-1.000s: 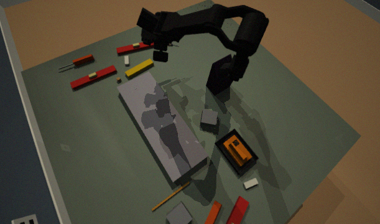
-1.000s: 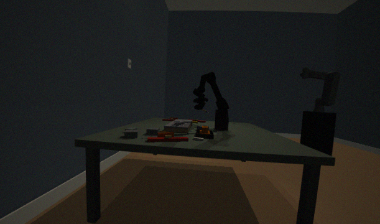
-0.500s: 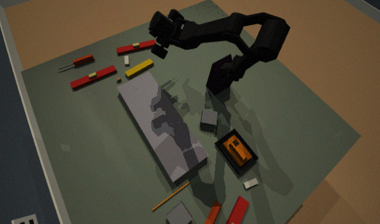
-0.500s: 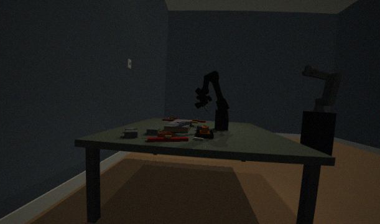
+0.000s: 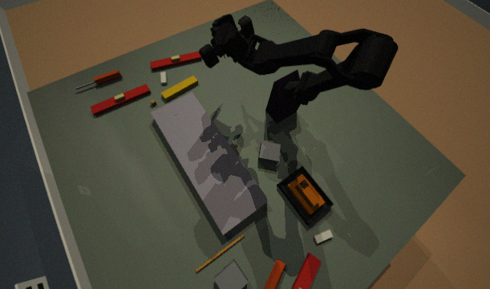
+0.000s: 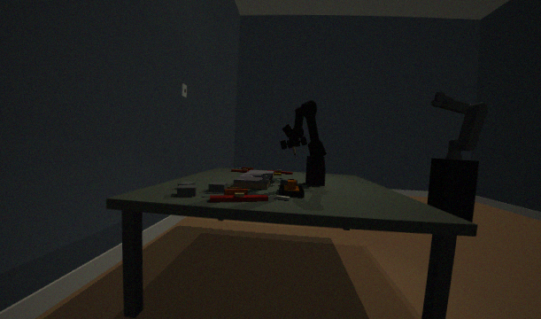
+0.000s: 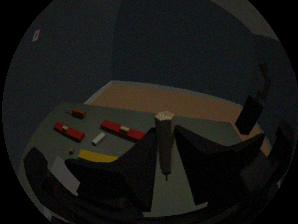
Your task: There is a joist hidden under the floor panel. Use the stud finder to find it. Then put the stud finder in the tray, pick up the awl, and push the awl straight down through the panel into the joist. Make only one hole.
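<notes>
My gripper is shut on the awl, high above the table beyond the panel's far end. In the wrist view the awl's pale wooden handle is between the fingers, and its short dark tip points down the picture. The awl is hidden in the top view. The grey floor panel lies on the table with arm shadows across it; tiny dark specks show near its far end. The orange stud finder lies in the black tray.
Beyond the panel lie two red levels, a yellow bar, a white block and an orange screwdriver. A grey block stands between panel and tray. A pencil-like stick and another grey block are at the near end.
</notes>
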You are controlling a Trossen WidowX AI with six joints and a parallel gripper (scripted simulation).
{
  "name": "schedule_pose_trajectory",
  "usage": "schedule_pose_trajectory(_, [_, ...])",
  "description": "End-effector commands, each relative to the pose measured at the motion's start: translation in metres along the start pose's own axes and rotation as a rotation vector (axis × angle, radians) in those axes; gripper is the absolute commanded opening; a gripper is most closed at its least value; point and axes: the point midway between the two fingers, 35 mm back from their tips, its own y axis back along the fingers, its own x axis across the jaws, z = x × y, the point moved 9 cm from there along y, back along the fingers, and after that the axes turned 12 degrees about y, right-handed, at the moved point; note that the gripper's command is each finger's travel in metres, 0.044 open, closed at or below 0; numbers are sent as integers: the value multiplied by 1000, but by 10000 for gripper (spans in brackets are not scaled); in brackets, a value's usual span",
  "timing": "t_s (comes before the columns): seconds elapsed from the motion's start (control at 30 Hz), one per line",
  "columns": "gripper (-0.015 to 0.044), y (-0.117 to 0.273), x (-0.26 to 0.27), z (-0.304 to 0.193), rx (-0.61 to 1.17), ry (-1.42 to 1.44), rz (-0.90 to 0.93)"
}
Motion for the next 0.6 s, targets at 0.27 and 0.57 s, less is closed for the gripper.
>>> schedule_pose_trajectory(0.27, [0,6,29,14,18,-19,14])
schedule_pose_trajectory(0.57, [0,25,76,31,37,-34,33])
